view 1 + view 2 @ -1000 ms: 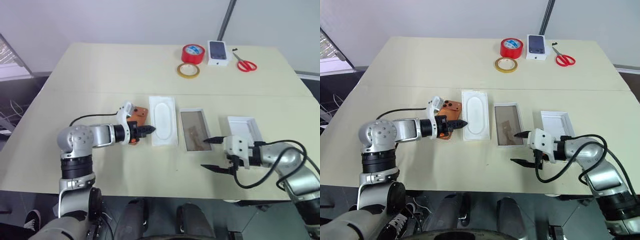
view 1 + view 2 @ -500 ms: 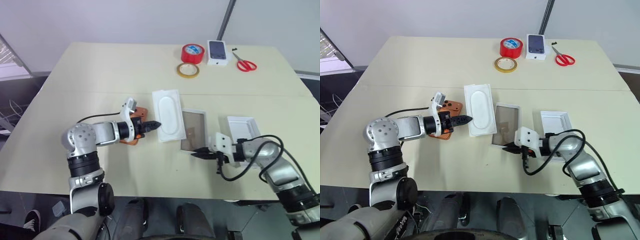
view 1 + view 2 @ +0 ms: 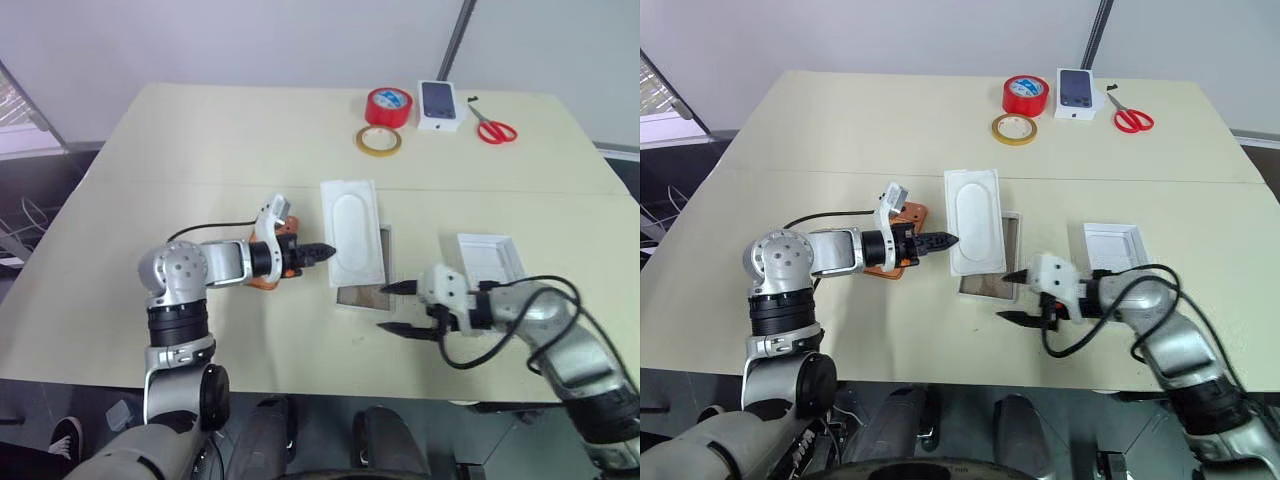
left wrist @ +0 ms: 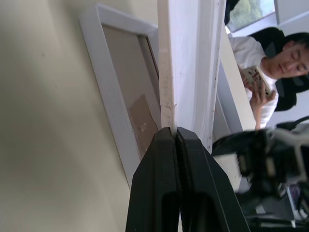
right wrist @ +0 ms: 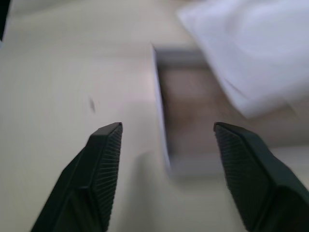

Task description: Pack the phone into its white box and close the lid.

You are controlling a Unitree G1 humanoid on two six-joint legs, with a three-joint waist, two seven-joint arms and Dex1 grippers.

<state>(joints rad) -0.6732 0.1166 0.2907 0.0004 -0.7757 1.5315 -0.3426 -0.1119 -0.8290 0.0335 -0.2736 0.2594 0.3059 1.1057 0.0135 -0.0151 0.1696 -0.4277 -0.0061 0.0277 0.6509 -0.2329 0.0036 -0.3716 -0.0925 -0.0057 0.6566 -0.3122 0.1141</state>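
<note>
Left gripper (image 3: 328,253) fingers clenched on insert (image 3: 355,232) edge; insert hides most of white box (image 3: 362,293); phone (image 3: 902,240) mostly hidden behind left gripper; right gripper (image 3: 393,306) fingers spread, empty.

Arms: silver-grey metal links, black joint bands
Wrists: white housings (blocky, camera-bearing)
Left gripper (image 3: 330,252): two black tapered fingers
Right gripper (image 3: 392,308): black fingers, ribbed inner pads (image 5: 107,159)
Cables: black, looping beside each forearm

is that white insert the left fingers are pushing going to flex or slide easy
Probably stiff: the insert keeps flat though pinched by one edge in the left gripper. Likely light, since that thin-edge hold carries it. It partly overlaps the box, so it may catch on the rim.
</note>
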